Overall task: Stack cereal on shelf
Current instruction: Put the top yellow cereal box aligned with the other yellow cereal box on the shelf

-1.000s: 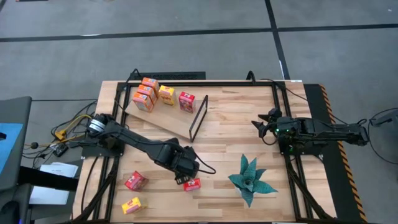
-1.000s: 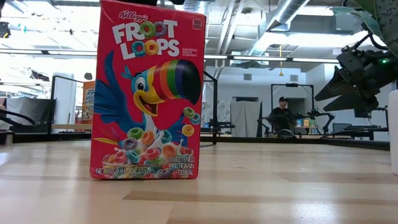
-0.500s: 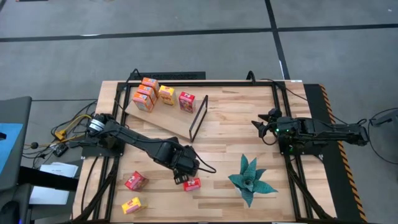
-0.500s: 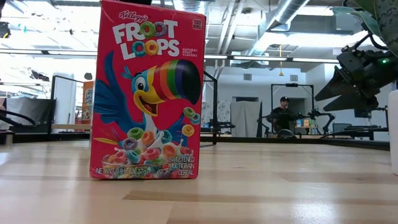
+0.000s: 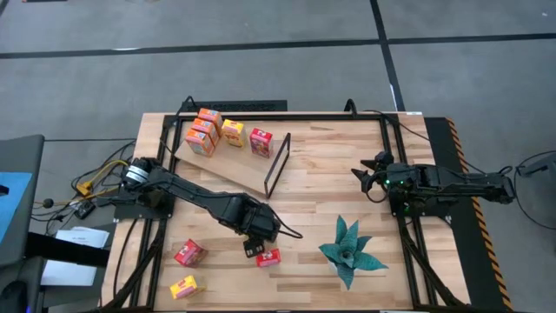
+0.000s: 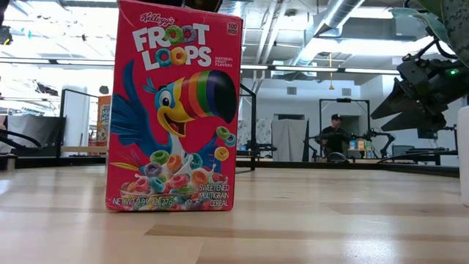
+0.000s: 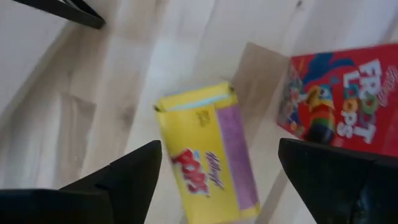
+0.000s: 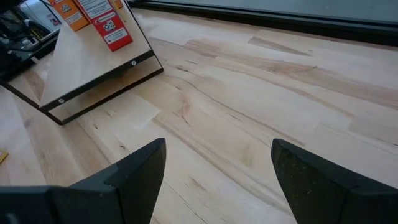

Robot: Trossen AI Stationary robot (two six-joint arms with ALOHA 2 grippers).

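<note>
Status for you: left gripper (image 5: 253, 249) sits low over the table's near-centre, just behind the upright red Froot Loops box (image 5: 268, 257). Its fingers (image 7: 124, 174) are spread apart with nothing between them. The wrist view looks down past them at a yellow Pops box (image 7: 208, 160) standing upright and a red Froot Loops box (image 7: 339, 99) standing beside it. Those aren't the two loose boxes near the table's front-left corner, the red one (image 5: 189, 253) and the yellow one (image 5: 183, 287).

In the low view the upright red box fills the left half, standing on its base on the tabletop (image 6: 330, 227).

Shelf (image 5: 228, 161) lies at the back-left, angled, with its black frame (image 5: 277, 165) at the end nearer the table's centre. You have five boxes standing on it: a stacked orange group (image 5: 203, 132) at the far end, a yellow one (image 5: 232, 132) next, then a red one (image 5: 261, 143) closest to the frame.

Right gripper (image 5: 364, 178) is parked over the right side of the table, well apart from all the cereal, fingers (image 8: 130, 171) wide with only bare wood between them. A green plant (image 5: 349, 251) stands front-right, just beside the upright red box.
</note>
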